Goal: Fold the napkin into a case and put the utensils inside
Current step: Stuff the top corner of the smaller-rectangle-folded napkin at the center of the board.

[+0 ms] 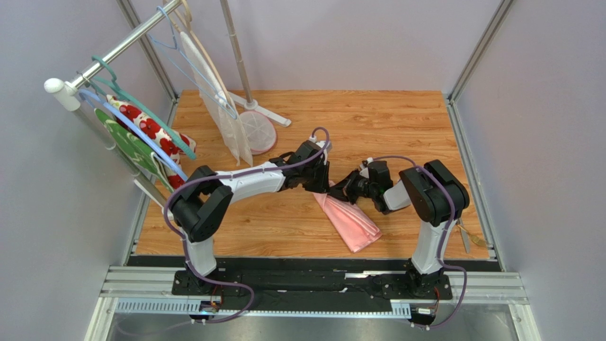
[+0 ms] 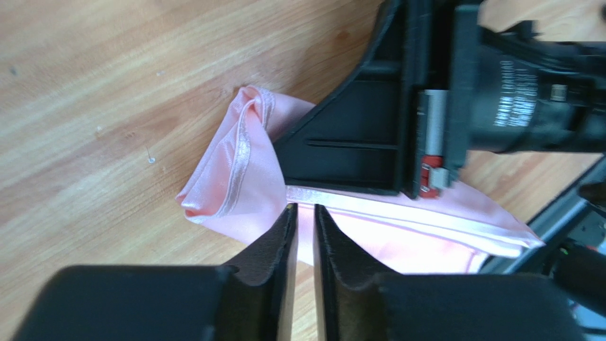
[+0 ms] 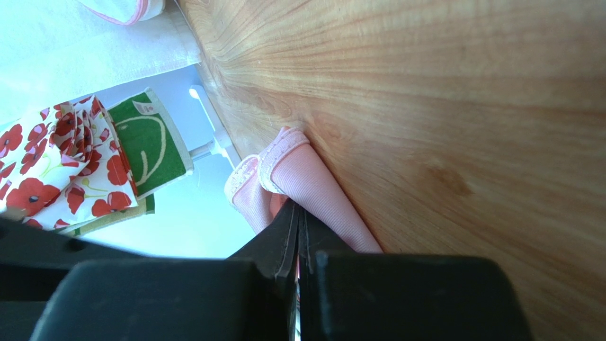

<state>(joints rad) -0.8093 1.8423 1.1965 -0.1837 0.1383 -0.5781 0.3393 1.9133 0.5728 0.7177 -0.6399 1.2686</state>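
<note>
The pink napkin (image 1: pixel 353 226) lies folded into a narrow strip on the wooden table, running from the middle toward the front. Both grippers meet at its far end. My right gripper (image 3: pixel 299 206) is shut on the napkin (image 3: pixel 313 188), pinching a hemmed corner. My left gripper (image 2: pixel 304 207) hovers just over the napkin (image 2: pixel 235 170) with its jaws a little apart and nothing between them. The right gripper's black body (image 2: pixel 355 135) sits right beyond it. Slim utensils (image 1: pixel 466 238) lie at the table's right edge beside the right arm.
A clothes rack stands at the left with hangers holding a white cloth with red flowers (image 1: pixel 146 128), a green cloth (image 1: pixel 128 145) and a white mesh bag (image 1: pixel 220 114). Its long white foot (image 1: pixel 257 131) rests on the table's far part. Grey walls enclose the table.
</note>
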